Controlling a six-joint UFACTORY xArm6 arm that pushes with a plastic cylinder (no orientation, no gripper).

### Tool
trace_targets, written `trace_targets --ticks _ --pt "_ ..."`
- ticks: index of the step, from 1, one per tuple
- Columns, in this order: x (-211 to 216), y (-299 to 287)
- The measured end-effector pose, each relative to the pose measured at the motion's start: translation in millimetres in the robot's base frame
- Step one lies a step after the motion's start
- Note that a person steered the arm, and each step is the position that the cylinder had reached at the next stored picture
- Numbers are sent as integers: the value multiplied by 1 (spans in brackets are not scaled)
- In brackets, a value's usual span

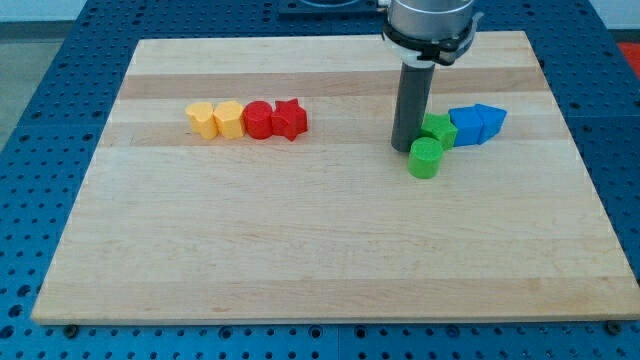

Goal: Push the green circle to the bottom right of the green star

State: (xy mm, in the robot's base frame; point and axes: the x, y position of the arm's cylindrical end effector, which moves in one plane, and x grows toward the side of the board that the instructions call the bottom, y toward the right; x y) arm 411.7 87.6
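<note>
On the wooden surface (300, 250), the green circle (425, 158) sits just below the green star (438, 131), touching it, with the tip (404, 147) right beside both on the view's left.

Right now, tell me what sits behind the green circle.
Behind the green circle, toward the view's top, sits the green star, touching it. My tip stands at the star's left. Two blue blocks lie right of the star. The star's lower part is hidden by the circle.
</note>
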Motion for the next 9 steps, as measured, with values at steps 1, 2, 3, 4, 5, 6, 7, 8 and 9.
trace_targets --ticks 1,2,3,4,5,6,7,8,9 --pt "0 0" --pt "-2 0" --pt "-14 -2" --pt "-14 -19" --pt "-3 -28" --pt "15 -25" --pt "21 -3" --pt "42 2" --pt "61 6"
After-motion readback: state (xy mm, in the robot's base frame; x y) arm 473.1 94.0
